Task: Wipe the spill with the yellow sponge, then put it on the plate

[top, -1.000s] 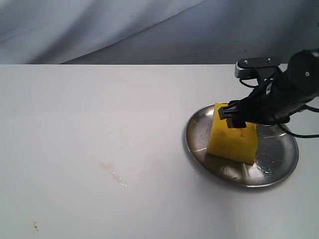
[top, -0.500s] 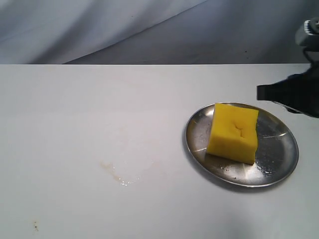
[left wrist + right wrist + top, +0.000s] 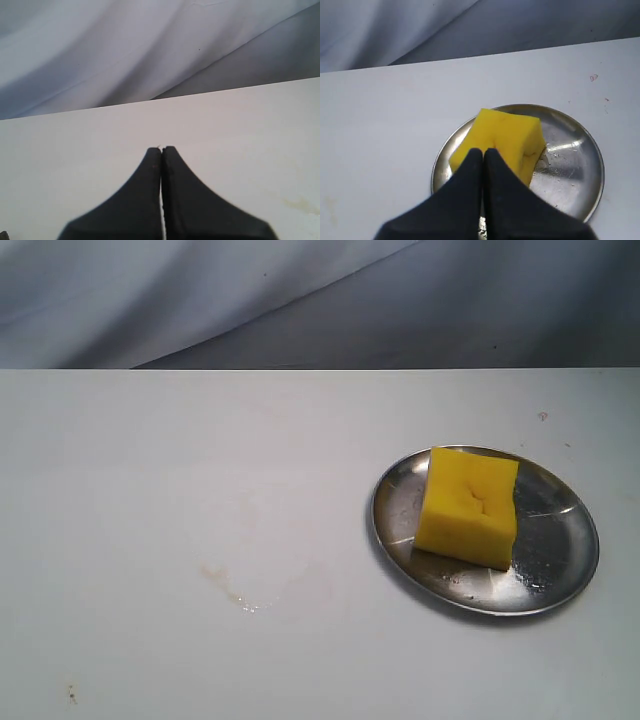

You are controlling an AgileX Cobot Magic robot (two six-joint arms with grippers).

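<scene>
The yellow sponge (image 3: 468, 506) rests on the silver plate (image 3: 560, 540) at the right of the table, with nothing holding it. A thin faint smear of the spill (image 3: 240, 595) shows left of the plate. Neither arm appears in the exterior view. In the right wrist view the right gripper (image 3: 483, 151) hangs shut and empty, raised above the near side of the sponge (image 3: 507, 135) and plate (image 3: 570, 170). In the left wrist view the left gripper (image 3: 161, 149) is shut and empty over bare white table.
A white table (image 3: 150, 460) carries everything, with a grey cloth backdrop (image 3: 300, 300) behind its far edge. Small dark specks (image 3: 71, 695) mark the table near the front left and one (image 3: 541, 416) behind the plate.
The right gripper let go of the sponge, drew back to the right and left the exterior view. The sponge stays on the plate.
</scene>
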